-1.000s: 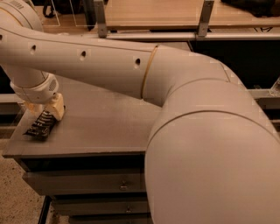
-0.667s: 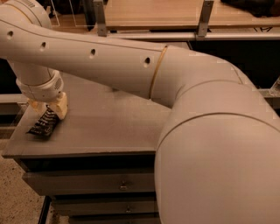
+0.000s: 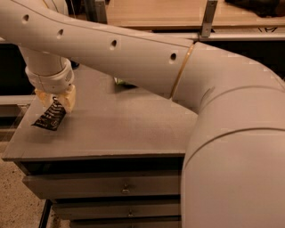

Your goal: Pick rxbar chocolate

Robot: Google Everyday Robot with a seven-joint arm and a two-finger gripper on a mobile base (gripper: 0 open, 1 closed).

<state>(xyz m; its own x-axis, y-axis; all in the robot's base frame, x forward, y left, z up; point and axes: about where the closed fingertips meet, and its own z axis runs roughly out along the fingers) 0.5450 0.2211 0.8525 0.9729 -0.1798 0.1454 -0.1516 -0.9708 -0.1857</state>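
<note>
The rxbar chocolate (image 3: 50, 116) is a thin black wrapper with white text at the left end of the grey table (image 3: 120, 129). It hangs tilted, its upper end between the yellowish fingertips (image 3: 69, 99) of my gripper (image 3: 55, 100), its lower end at or just above the tabletop. The gripper points nearly straight down from the wrist and is part open around the bar. My large white arm crosses the whole view from the right and hides much of the back of the table.
A sliver of a green bag (image 3: 120, 82) shows behind the arm at the back of the table. The table's left edge (image 3: 20, 129) is close to the bar. Drawers (image 3: 107, 187) sit under the tabletop. A wooden shelf (image 3: 156, 11) stands behind.
The bar lay flat on the table under the gripper before. Now its upper end is up between the fingers and it has moved slightly right and up with the gripper.
</note>
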